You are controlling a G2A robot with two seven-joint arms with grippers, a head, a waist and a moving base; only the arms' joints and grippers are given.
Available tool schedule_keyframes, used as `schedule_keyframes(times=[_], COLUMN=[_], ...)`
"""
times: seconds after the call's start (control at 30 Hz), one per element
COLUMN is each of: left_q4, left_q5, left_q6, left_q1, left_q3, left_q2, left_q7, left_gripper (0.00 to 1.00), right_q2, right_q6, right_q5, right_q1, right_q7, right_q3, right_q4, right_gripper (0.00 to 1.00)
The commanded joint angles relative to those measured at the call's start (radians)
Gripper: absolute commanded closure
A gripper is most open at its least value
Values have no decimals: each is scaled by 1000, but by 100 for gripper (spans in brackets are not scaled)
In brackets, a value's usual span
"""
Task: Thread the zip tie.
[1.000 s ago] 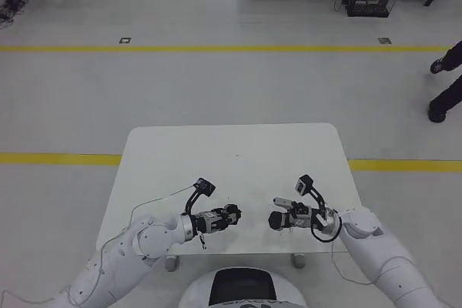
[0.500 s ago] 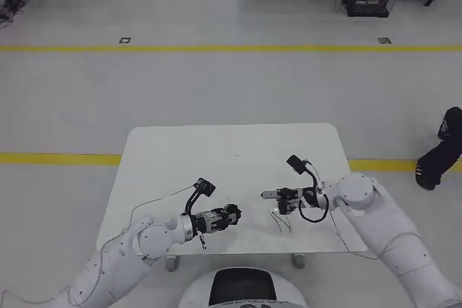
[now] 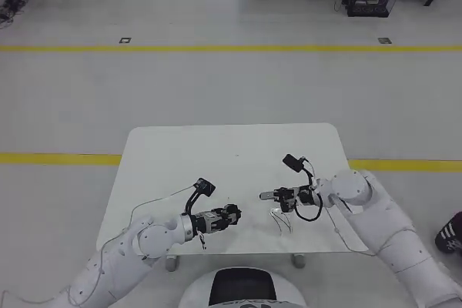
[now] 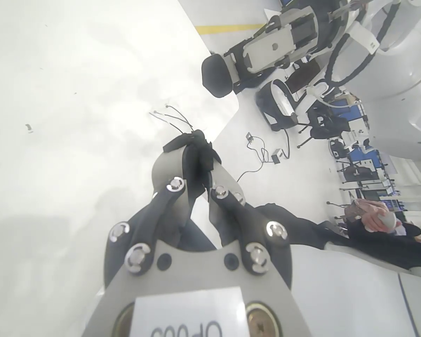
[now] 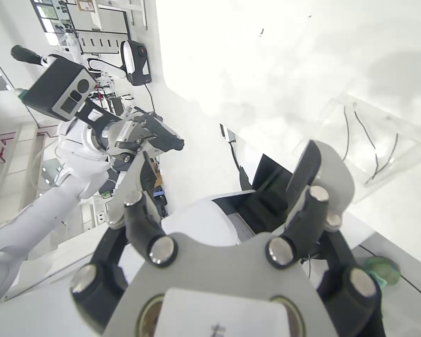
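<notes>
Left gripper, pinched shut, near front edge of white bench; right gripper, spread open, beside thin black plastic zip ties.

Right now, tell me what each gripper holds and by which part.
The right gripper is open and holds nothing. The left gripper is shut; whether it pinches anything cannot be told.

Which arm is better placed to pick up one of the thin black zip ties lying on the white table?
Right, most likely. The right claw is open and hangs close beside the thin black zip ties. The left claw is shut and stands farther from them.
</notes>
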Motion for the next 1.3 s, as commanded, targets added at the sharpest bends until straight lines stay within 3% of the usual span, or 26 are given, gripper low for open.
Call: schedule_keyframes(times=[0.0,0.03,0.13,0.27,0.57,0.63,1.27], left_q4=[0,0,0,0,0,0,0], left_q5=[0,0,0,0,0,0,0], left_q6=[0,0,0,0,0,0,0], left_q1=[0,0,0,0,0,0,0], left_q3=[0,0,0,0,0,0,0], left_q2=[0,0,0,0,0,0,0], left_q7=[0,0,0,0,0,0,0], left_gripper=[100,100,100,100,100,100,100], right_q2=[0,2,2,-6,-40,-51,-59], right_q6=[-17,-39,-27,-59,-92,-127,-149], right_q5=[-7,-41,-161,-258,-422,-437,-471], right_q1=[-3,3,44,106,199,210,213], right_q7=[-7,14,64,114,172,186,205], right_q3=[-5,-16,-60,-124,-283,-322,-360], right_q4=[-10,-17,-20,1,66,71,89], right_gripper=[0,0,0,0,0,0,0])
